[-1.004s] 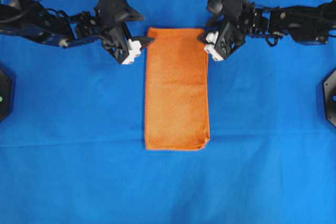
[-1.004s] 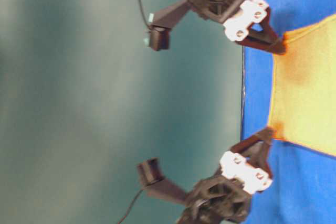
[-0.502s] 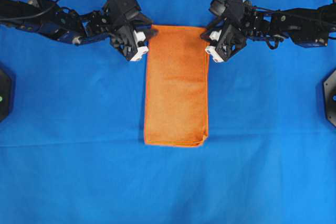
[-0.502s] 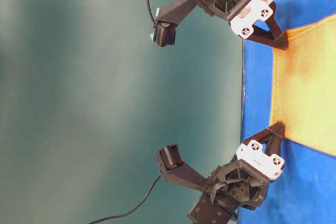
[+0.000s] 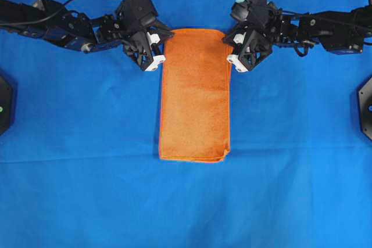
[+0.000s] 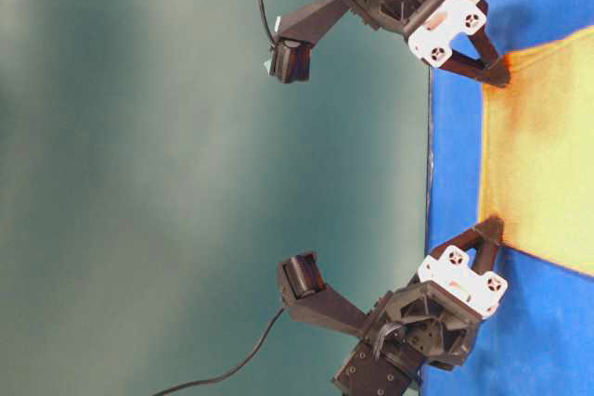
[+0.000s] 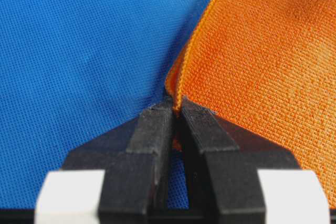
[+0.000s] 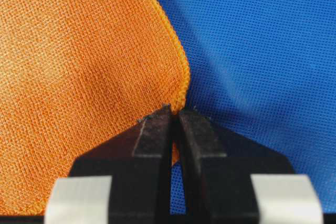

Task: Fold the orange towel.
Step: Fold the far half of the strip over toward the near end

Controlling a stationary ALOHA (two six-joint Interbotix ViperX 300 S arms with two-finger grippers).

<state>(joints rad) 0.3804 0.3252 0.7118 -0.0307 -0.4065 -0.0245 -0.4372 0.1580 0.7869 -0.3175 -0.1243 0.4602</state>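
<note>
The orange towel [image 5: 195, 94] lies as a tall folded rectangle on the blue cloth, its layered edge nearest the camera. At its far left corner my left gripper [image 5: 165, 36] is shut on the hem; the left wrist view shows the towel [image 7: 262, 61] edge pinched between the black fingertips [image 7: 157, 116], gripper [image 7: 176, 109]. My right gripper [image 5: 226, 38] is shut on the far right corner, where the towel [image 8: 79, 66] hem sits between the tips, gripper [image 8: 176, 111]. From table level the towel [image 6: 538, 155] spans both grippers, left [image 6: 492, 225] and right [image 6: 501, 74].
A blue cloth [image 5: 87, 161] covers the whole table. Black fixtures sit at the left edge [image 5: 4, 105] and right edge [image 5: 366, 105]. Both arms reach in from the far corners with cables trailing behind them.
Both grippers went from open beside the towel's far corners to shut on those corners. The far edge has shifted slightly away and the towel's near end moved a little with it.
</note>
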